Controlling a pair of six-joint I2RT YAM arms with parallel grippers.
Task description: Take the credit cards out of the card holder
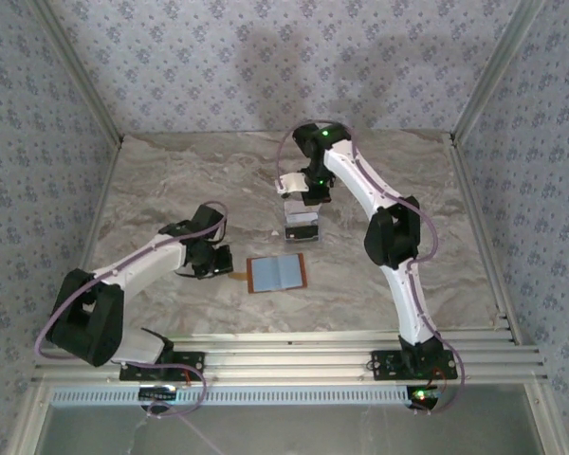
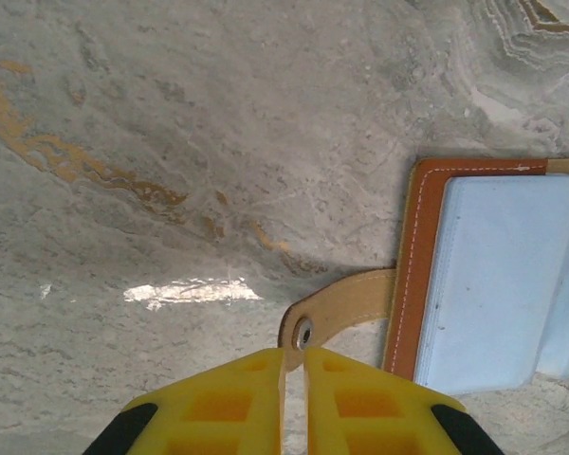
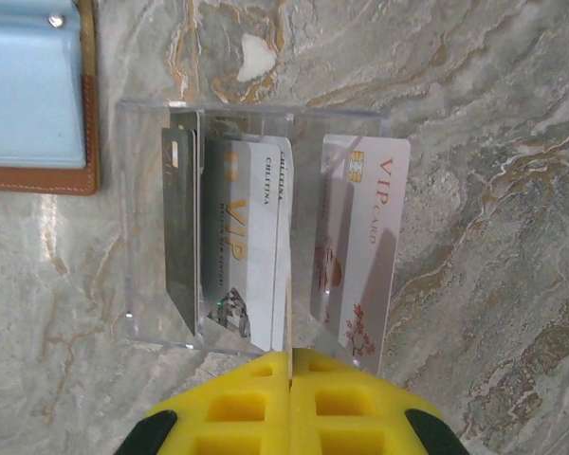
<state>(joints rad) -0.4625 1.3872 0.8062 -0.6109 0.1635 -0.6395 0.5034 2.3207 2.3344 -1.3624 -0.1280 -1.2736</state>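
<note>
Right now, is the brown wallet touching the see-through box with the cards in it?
Apart. The right wrist view shows a strip of bare table between the card holder and the wall of the clear box.

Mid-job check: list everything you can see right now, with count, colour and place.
card holder: one, tan-brown with grey-blue panels, lying open on the table between the arms
strap: one, tan with a metal snap, sticking out of the holder's left edge
clear stand: one, transparent, just beyond the holder
credit cards: four seen, one dark grey, three whitish, upright in the stand
table: one, grey marbled
left gripper: yellow jaws slightly open, by the strap tip
right gripper: yellow jaws shut, at the stand
</note>
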